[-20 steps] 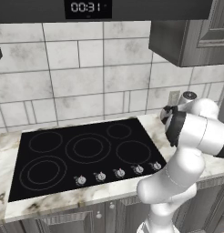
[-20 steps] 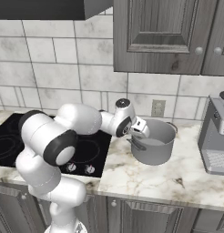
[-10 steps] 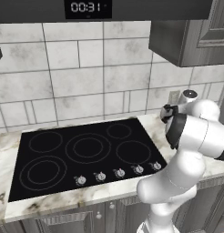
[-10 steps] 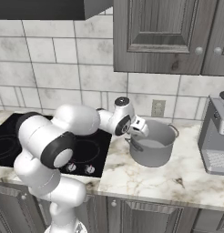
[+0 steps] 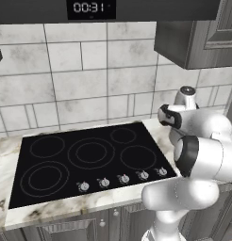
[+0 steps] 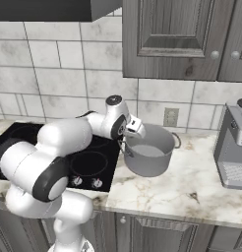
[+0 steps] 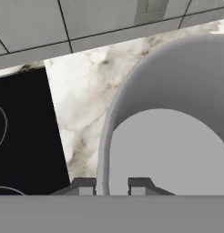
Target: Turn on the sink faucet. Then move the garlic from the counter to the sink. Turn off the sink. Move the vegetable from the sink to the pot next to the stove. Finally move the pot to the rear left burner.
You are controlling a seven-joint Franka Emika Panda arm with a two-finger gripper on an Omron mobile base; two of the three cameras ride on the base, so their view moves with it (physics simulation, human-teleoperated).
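I have the gripper (image 7: 112,183) clamped on the pot (image 6: 148,155) rim, one finger each side, near the counter's (image 6: 192,184) stove-side edge. I'd lift straight, keep it level, then carry it to the rear left burner (image 5: 47,146).

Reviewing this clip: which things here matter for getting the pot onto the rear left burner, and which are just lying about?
Job:
- pot, its rim between the gripper jaws
- rear left burner
- stove

Bystanders:
- coffee machine
- wall outlet
- upper cabinets
- clock display
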